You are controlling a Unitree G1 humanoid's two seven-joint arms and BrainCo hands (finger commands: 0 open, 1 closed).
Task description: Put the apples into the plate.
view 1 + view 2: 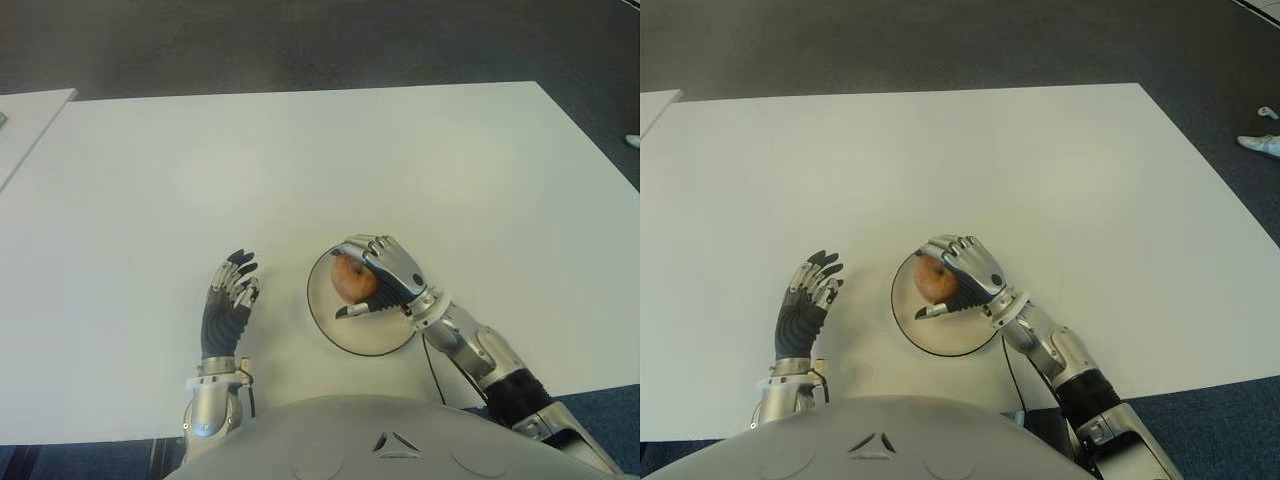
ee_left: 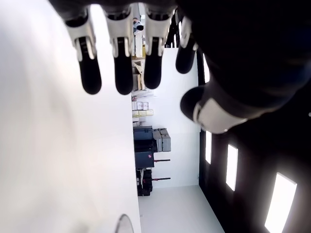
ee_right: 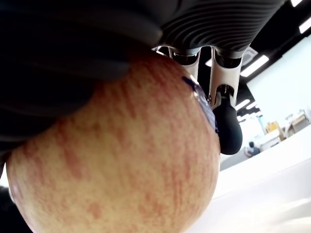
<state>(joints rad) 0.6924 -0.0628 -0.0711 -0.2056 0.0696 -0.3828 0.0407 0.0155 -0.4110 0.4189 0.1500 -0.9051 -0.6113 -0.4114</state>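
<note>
A red and yellow apple (image 1: 351, 277) is held over the round white plate (image 1: 345, 335), which lies on the white table (image 1: 300, 160) near its front edge. My right hand (image 1: 378, 276) is shut on the apple, fingers curled over its top and thumb below; the right wrist view is filled by the apple (image 3: 116, 155) against the palm. I cannot tell whether the apple touches the plate. My left hand (image 1: 230, 295) shows to the left of the plate, fingers relaxed and holding nothing, as the left wrist view (image 2: 121, 68) confirms.
A second white table edge (image 1: 25, 115) shows at the far left. Dark carpet floor (image 1: 300, 40) lies beyond the table. My torso (image 1: 390, 440) fills the bottom of the view.
</note>
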